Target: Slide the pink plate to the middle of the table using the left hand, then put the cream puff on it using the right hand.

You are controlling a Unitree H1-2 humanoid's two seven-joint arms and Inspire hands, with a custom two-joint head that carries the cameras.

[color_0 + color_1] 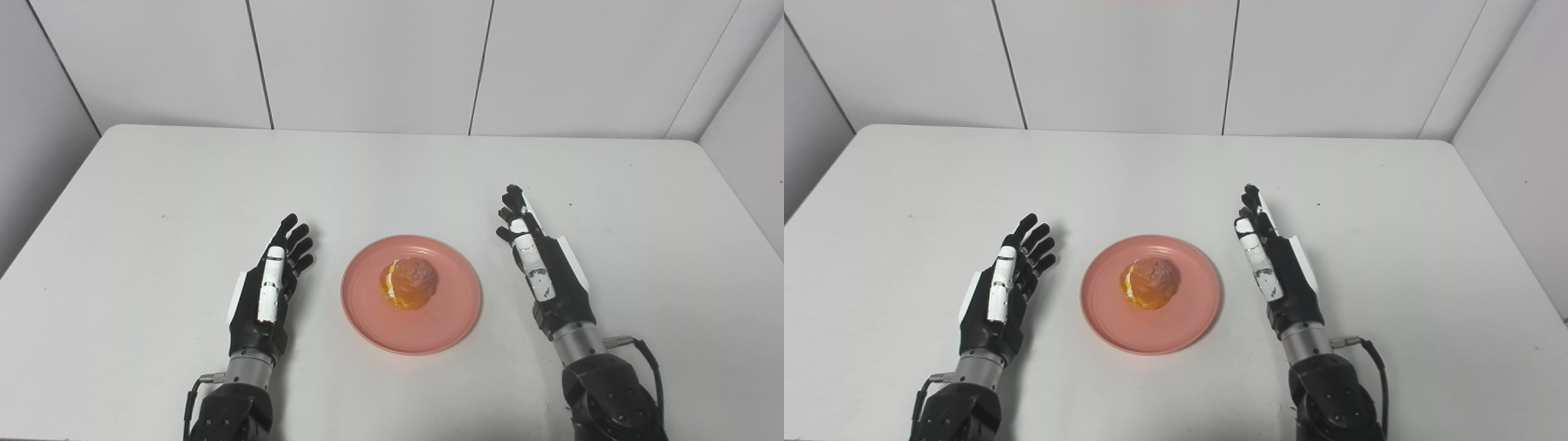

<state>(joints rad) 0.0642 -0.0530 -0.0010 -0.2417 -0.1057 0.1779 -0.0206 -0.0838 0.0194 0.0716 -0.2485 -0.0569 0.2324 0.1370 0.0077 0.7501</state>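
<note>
White panel walls [367, 61] behind, and a plain white table [184, 184] takes up pretty much the whole shot. Pink plate [441, 331] sits around the middle of the table, toward the near edge, with the cream puff [409, 284] sitting on it, roughly centered. Left hand [267, 288] rests just left of the plate, not touching it, fingers stretched out and spread a bit, holding nothing. Right hand [539, 257] is off to the plate's right, also apart from it, fingers extended, empty too.
</note>
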